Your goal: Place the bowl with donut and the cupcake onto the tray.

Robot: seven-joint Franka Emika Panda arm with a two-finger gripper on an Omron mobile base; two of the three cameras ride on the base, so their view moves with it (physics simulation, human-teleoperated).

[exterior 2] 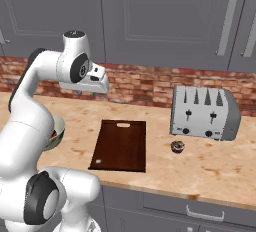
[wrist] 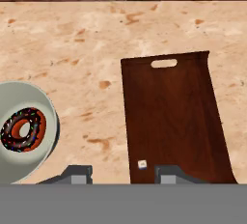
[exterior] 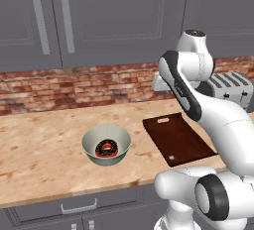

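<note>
On the counter (exterior: 39,144), tray (exterior: 176,137) lies lengthwise, slot toward wall.

This is a rendered home kitchen: grey wall cabinets (exterior: 99,16) with long bar handles hang above a red brick backsplash (exterior: 74,87), and a speckled tan stone worktop (exterior: 39,149) runs over grey drawers (exterior 2: 200,211). A grey four-slot toaster (exterior 2: 204,112) stands against the bricks.
</note>
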